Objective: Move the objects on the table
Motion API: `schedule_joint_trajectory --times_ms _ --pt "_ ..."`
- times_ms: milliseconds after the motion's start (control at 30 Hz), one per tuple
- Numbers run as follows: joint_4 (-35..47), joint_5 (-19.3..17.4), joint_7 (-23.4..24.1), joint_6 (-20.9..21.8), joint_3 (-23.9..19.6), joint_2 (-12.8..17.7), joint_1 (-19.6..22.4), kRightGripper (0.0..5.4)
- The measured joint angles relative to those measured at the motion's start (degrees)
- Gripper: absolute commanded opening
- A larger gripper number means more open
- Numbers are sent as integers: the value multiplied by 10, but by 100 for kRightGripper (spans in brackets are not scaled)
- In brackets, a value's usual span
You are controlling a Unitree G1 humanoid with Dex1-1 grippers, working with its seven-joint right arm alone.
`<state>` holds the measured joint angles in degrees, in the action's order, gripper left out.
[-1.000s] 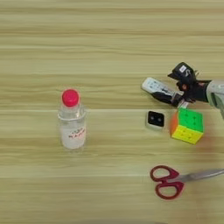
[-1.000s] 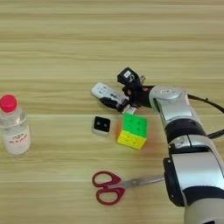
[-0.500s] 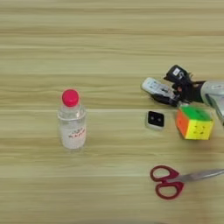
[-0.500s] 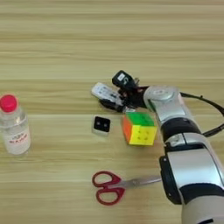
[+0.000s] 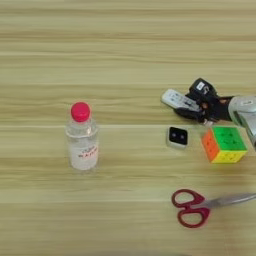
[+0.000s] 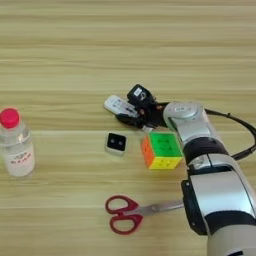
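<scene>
Presently, the right end effector (image 6: 131,111) meets the slim white plastic remote (image 6: 118,106) on the light-yellow wooden counter (image 5: 100,60).

Two black fingers bracket the remote's right end, one above and one below, at a narrow setting; whether they actually pinch it cannot be told. The multicoloured puzzle cube (image 5: 224,144) sits just right of the tiny white block with a black face (image 5: 177,137), both near and below the remote; red-handled scissors (image 5: 192,206) lie nearer the front edge. The small clear plastic bottle with a red cap (image 5: 82,137) stands upright, well apart at the left. The remote is probably light, rigid and smooth, so a hold across its narrow width should serve. The bottle seems light and easily toppled, best taken round its body.
</scene>
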<state>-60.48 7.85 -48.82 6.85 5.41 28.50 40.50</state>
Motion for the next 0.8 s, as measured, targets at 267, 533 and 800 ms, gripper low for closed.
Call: schedule_joint_trajectory --times_ms 267,533,800 --pt "69 -30 10 1 -33 -9 0 289" --pt "279 -69 -23 -51 -25 -35 -65 289" --pt "406 -67 -57 -95 47 -69 -131 289"
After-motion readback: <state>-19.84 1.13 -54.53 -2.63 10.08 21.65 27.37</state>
